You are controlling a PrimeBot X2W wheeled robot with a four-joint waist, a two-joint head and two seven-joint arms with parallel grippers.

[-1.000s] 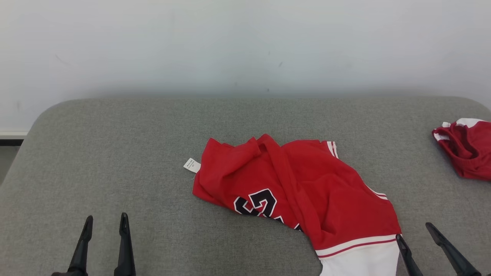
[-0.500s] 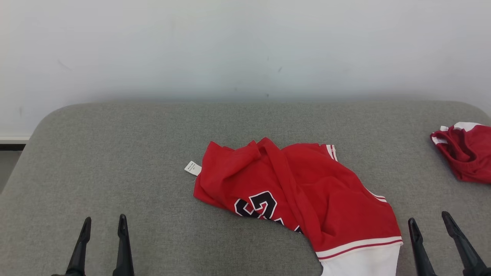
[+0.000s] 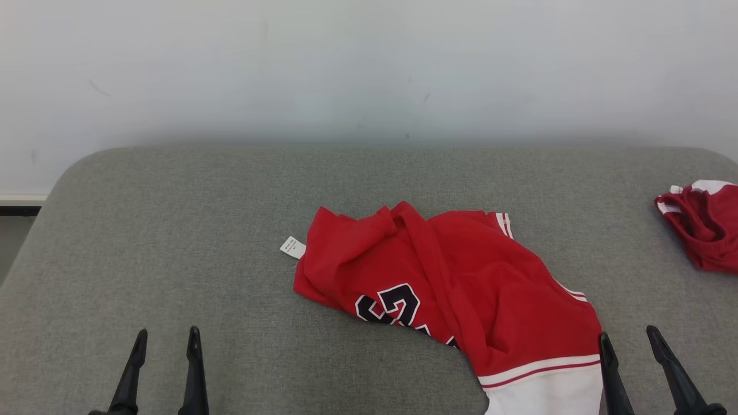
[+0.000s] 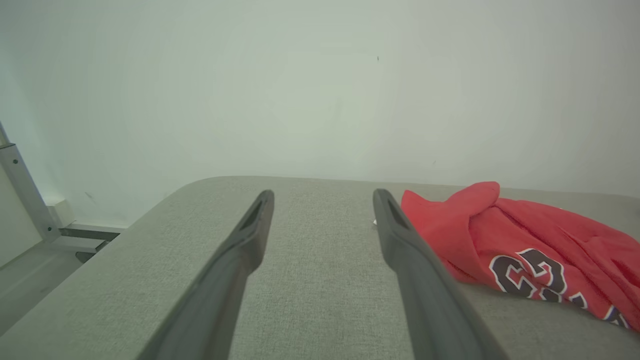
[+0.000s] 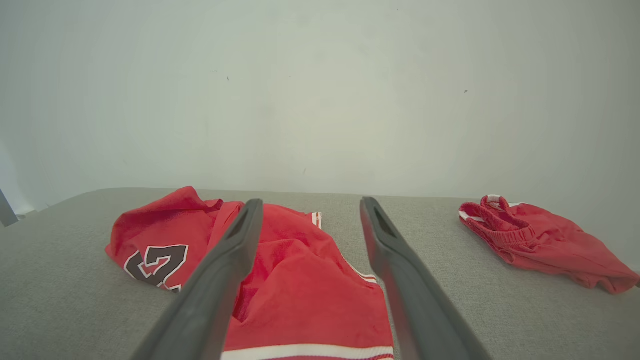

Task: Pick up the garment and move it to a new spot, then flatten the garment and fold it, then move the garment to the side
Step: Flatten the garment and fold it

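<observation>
Since a moment ago your right gripper (image 3: 627,333) has edged back in beside the garment (image 3: 478,288), which lies crumpled mid-way across the grey pad (image 3: 230,242), and with that gripper and your left gripper (image 3: 168,330) both spread wide and empty, flattening, folding and setting aside all look still to do.

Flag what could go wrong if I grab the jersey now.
The jersey lies crumpled with overlapping folds, so the open right gripper beside its white hem may pinch several layers. A second red garment lies at the far right; dragging that way could tangle them.
</observation>
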